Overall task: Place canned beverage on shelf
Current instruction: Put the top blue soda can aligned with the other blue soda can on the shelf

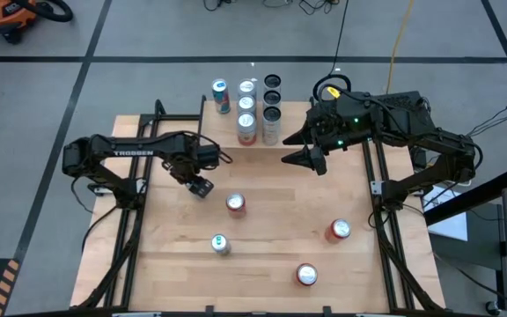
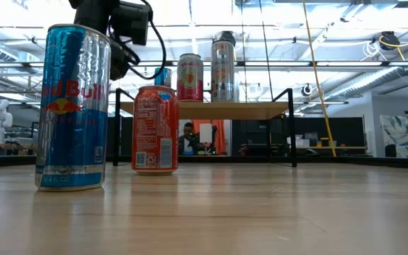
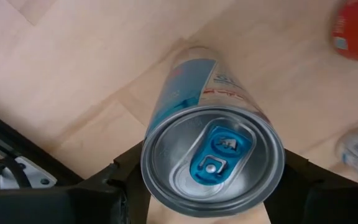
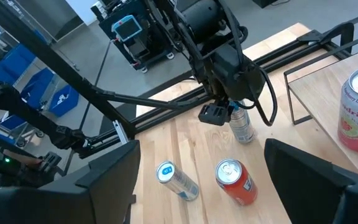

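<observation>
Straddling a blue can (image 3: 211,155), the left pincer (image 3: 211,186) has half-hidden fingers, grip unclear.

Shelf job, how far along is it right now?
Done: several cans stand on the shelf. In hand: the left end effector is around a blue can on the table; the right end effector waits near the shelf. Left: shelving it and four other table cans.

shelf (image 1: 255,113): at table's (image 1: 271,255) back edge
shelf cans (image 1: 246,120): on shelf
loose cans (image 1: 235,203): four on table, before shelf
</observation>
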### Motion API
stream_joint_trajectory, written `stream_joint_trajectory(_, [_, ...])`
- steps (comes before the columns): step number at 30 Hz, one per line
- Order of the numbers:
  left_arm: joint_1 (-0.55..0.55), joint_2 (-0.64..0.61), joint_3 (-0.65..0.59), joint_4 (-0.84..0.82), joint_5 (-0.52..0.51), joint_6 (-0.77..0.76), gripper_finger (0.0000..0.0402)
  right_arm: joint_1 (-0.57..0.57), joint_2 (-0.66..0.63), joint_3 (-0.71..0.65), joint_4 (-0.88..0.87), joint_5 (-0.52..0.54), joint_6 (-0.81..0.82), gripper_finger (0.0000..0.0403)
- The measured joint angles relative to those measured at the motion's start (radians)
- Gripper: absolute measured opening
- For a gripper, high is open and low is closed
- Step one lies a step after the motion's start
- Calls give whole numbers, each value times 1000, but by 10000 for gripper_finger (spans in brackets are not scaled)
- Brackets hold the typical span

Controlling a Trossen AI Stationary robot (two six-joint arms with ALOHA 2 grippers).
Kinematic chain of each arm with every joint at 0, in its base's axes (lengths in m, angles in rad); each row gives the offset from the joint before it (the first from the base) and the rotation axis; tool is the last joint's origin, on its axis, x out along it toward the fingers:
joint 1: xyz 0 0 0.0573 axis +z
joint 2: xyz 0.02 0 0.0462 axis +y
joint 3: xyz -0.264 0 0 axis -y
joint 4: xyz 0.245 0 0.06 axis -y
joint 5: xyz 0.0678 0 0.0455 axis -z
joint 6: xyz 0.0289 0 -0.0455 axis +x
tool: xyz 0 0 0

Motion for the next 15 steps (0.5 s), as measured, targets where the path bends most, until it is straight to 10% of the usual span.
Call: stream_joint_trajectory(15, [-11,-2,278,-66,-6,2,228,155,10,0,4,232,-34,322])
